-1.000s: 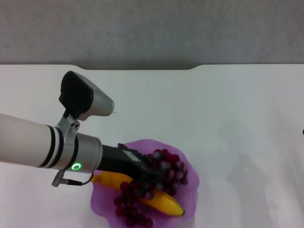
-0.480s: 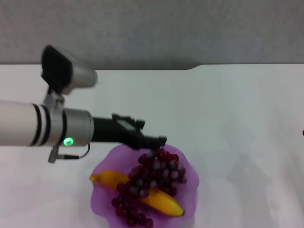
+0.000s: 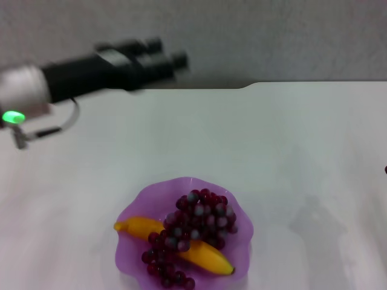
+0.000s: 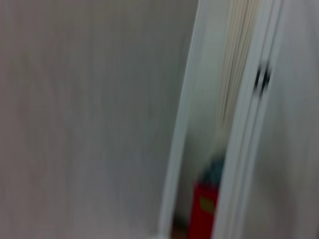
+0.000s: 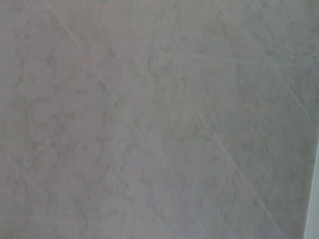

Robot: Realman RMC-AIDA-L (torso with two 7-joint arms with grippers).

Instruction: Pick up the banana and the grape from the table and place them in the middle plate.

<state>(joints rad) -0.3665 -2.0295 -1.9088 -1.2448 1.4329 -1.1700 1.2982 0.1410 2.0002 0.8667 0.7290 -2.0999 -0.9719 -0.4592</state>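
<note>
The purple scalloped middle plate (image 3: 143,197) sits on the white table (image 3: 290,145) near its front edge. The yellow banana (image 3: 207,256) lies across the plate. The bunch of dark red grape (image 3: 196,220) rests on top of the banana, inside the plate. My left gripper (image 3: 171,54) is high above the table's far left, well away from the plate, blurred, its fingers apart and holding nothing. The right gripper shows in no view.
A shallow notch (image 3: 248,86) marks the table's far edge, with a grey wall behind it. The left wrist view faces a wall, a pale door frame and a red object (image 4: 202,209). Only a pale marbled surface fills the right wrist view.
My left arm has let go of the grape in the plate, then lifted and swung up and back to the far left. Banana and grape stay in the plate.
</note>
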